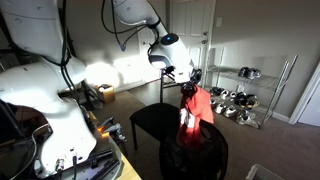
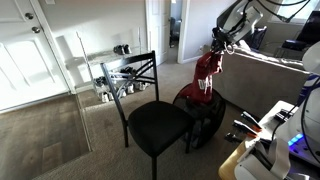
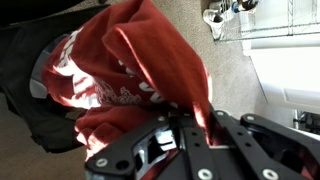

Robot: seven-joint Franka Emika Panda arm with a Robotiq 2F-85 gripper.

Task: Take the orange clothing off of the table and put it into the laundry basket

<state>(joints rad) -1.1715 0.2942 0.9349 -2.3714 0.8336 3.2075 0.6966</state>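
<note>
One orange clothing item, well off the desk, hanging in the air right over the laundry basket; whether its lower end touches the rim cannot be told. One pincer, pressed together on a bunched fold at the top of the cloth. One dark basket on the carpet, right of one black chair. One wire shelf far right; items on it too small to count. In the wrist view the pincer's tips are buried in fabric. White print on the cloth, unreadable.
</note>
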